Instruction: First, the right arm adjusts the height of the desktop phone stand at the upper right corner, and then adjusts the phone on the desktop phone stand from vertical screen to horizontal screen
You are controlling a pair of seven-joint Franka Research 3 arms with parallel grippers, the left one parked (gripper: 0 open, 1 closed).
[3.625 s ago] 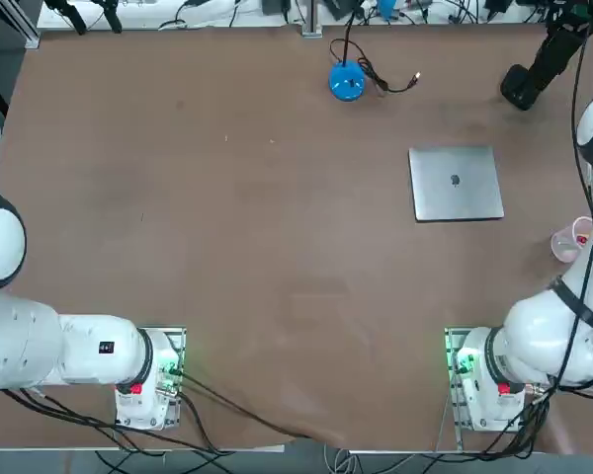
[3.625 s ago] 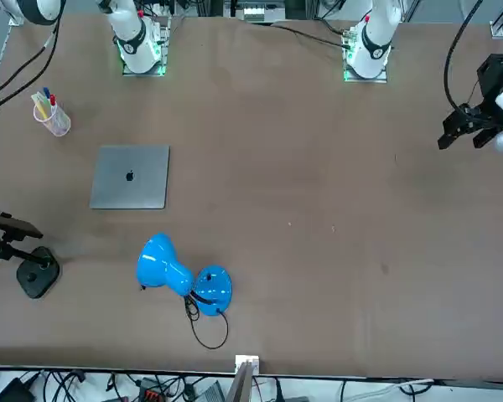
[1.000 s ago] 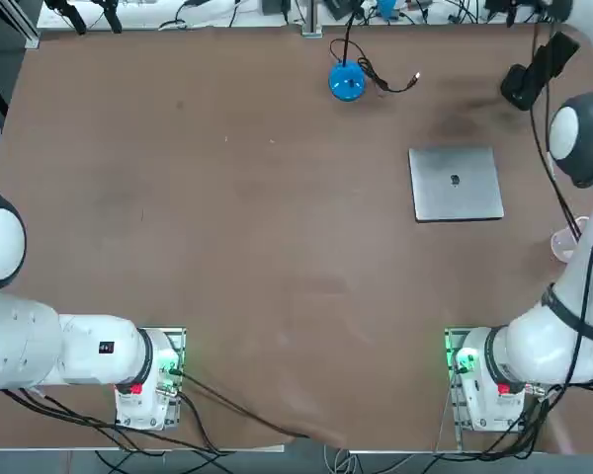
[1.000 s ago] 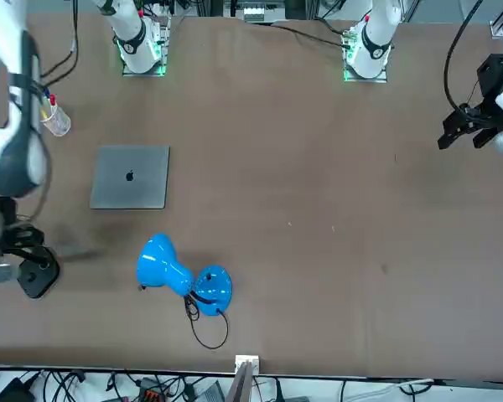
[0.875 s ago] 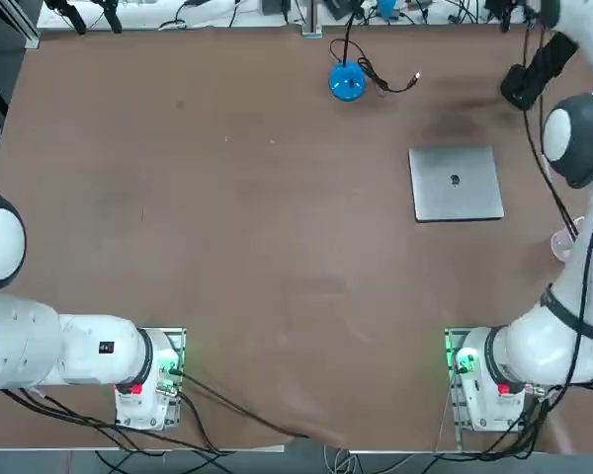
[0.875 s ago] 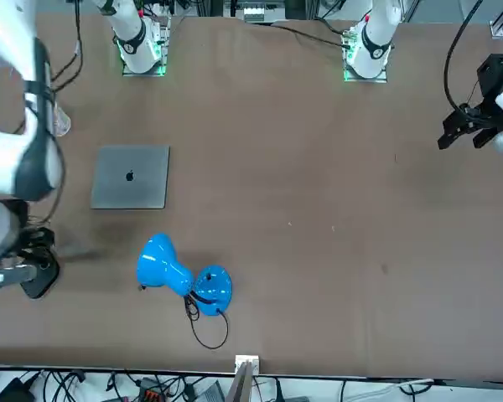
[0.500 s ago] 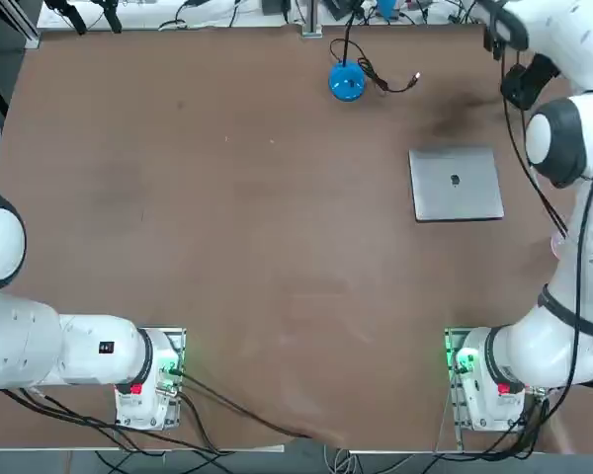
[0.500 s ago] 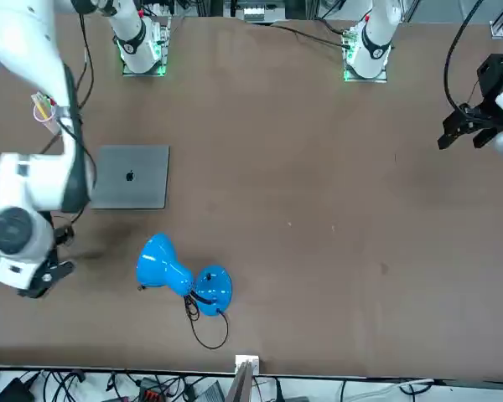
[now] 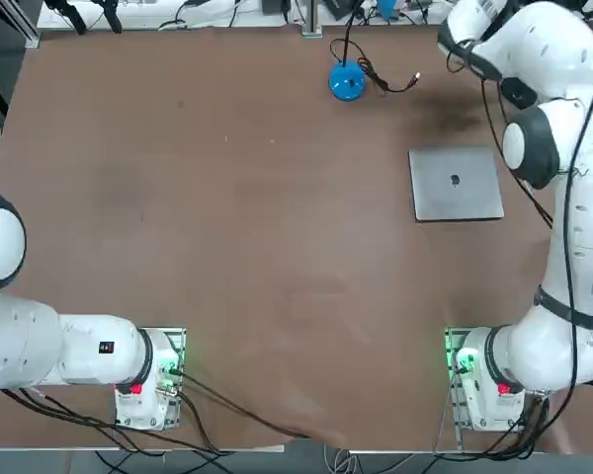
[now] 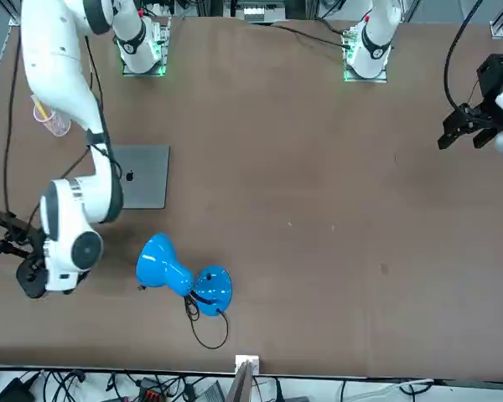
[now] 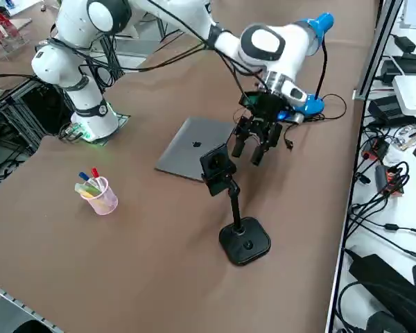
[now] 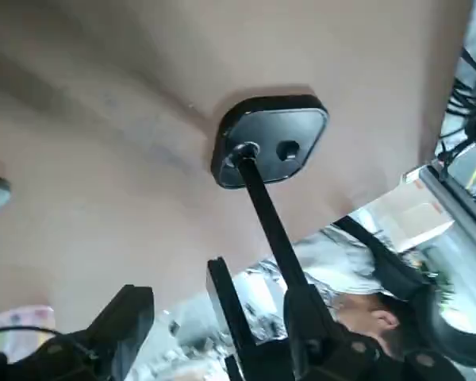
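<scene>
Right gripper — open, just beside the phone stand.

Looking straight down from overhead, well back, taking in nearly the whole table! Now facing the robot from across, also from well back, sharing the laptop and blue desk lamp with the top view. Swinging to the robot's right, peering diagonally down, sitting nearer, catching both again, plus the right gripper beside the phone stand. Riding the right wrist, closest of all, sharing that stand, slanting past the table's edge towards a person.
</scene>
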